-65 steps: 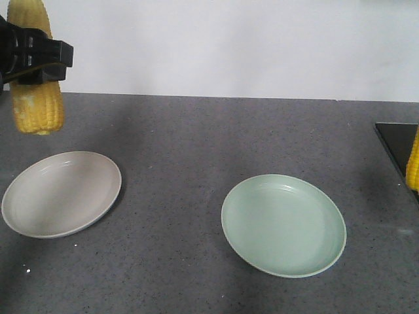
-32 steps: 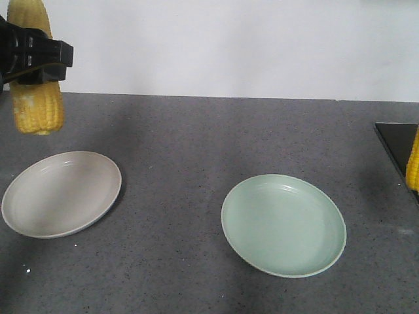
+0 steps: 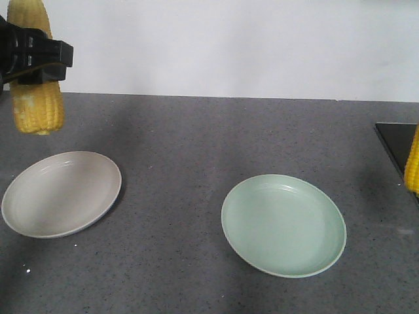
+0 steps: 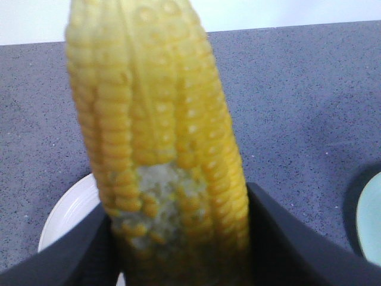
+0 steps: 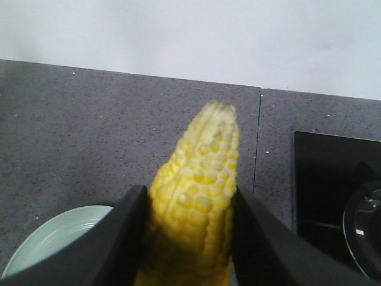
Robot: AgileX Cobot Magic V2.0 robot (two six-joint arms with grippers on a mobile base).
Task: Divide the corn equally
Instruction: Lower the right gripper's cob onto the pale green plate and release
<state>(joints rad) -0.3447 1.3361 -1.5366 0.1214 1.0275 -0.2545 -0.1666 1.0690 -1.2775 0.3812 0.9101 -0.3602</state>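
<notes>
1. barely changed from a second ago: both cobs all but still, both plates unmoved.
2. left gripper (image 3: 36,62) clenched across a cob held upright, above and just behind the beige plate (image 3: 62,193); seen from the left wrist, dark fingers (image 4: 292,238) pressing both flanks of the cob (image 4: 158,137), a patch of pale, worn kernels low on its face.
3. right gripper (image 5: 187,238) likewise closed on a second cob (image 5: 196,196), paler tip pointing away, fingers (image 5: 107,244) hugging its sides; gripper itself out of the front view, only a sliver of the cob visible there.
4. green plate (image 3: 283,224) lying bare near the counter's middle, its rim (image 5: 53,232) showing low and left under the right wrist; black hob (image 5: 333,190) off to the right.
5. judged stage: one cob per arm, carried and not yet set down; neither plate holding corn.
6. for a clean placement, probably best to bring each cob over its plate's centre, tilt it toward lying flat, lower until close to the dish, and only then let go; a drop from height or onto the rim likely to send a round cob rolling onto the grey counter (image 3: 196,144).
</notes>
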